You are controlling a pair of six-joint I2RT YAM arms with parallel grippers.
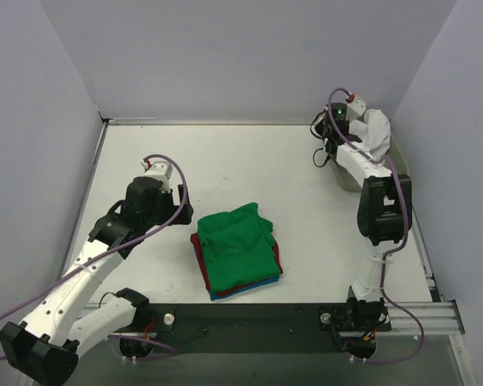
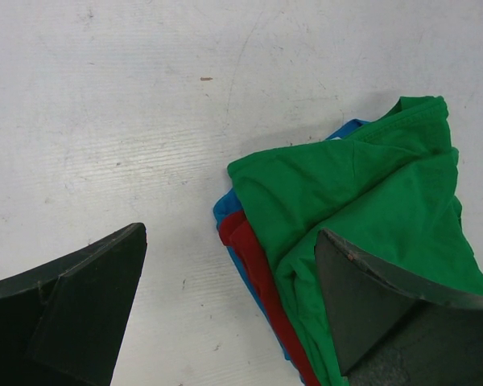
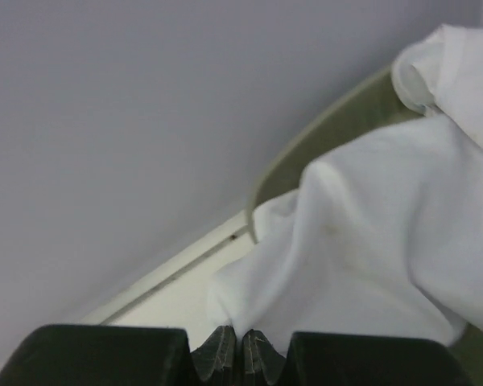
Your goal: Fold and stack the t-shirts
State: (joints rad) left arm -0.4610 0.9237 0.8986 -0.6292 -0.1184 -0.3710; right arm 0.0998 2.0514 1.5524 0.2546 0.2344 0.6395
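Green tee (image 2: 370, 217) and white tee (image 3: 370, 241) are matt cloth, the counter (image 2: 145, 96) scuffed white, my left end effector (image 2: 230, 237) matt black plastic.

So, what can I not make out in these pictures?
Top and left wrist views: the red shirt and blue shirt show only edges; the green shirt covers them.
Top view: the tray is mostly hidden by the right arm and white shirt.
Right wrist view: the white shirt is cut off by the right edge.

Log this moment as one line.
left gripper open beside stack | right gripper shut on white tee at tray | white tee crumpled, not yet folded
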